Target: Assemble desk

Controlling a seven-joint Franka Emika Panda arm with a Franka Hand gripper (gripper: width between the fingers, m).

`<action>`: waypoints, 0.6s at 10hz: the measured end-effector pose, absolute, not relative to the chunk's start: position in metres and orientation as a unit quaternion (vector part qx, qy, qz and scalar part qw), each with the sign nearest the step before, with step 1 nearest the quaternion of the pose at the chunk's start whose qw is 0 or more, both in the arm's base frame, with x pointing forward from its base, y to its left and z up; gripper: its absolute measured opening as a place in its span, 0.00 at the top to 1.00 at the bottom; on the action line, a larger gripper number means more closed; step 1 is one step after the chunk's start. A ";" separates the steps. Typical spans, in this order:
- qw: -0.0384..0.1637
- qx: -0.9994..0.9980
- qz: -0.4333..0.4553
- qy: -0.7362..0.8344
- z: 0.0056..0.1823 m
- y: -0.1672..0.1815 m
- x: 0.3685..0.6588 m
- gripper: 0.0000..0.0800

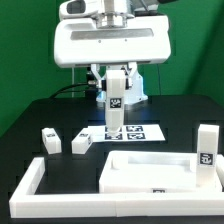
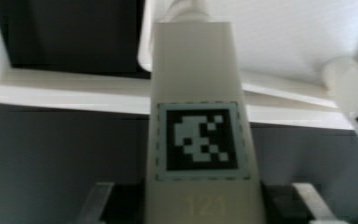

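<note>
Pincer (image 2: 202, 203) pinches a desk leg (image 1: 116, 108); long axis vertical, free end downward.

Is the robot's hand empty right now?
No, the hand grips an upright white leg bearing a black-and-white tag.

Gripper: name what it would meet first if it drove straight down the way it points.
Probably the marker board: the gripper, shut on a leg, points down, and the leg's lower end hangs just over that board. Depth is unclear.
</note>
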State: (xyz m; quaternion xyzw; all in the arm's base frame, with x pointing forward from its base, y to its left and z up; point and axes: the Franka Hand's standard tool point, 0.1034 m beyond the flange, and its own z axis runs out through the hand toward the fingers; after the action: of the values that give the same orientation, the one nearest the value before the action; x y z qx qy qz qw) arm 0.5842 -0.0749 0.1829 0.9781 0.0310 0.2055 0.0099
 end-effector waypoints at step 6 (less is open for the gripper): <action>0.041 0.967 0.249 0.028 0.185 -0.102 0.604 0.64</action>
State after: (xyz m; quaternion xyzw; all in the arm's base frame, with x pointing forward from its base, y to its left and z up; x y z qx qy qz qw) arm 0.6039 -0.1021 0.1846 0.9673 0.0281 0.2488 0.0405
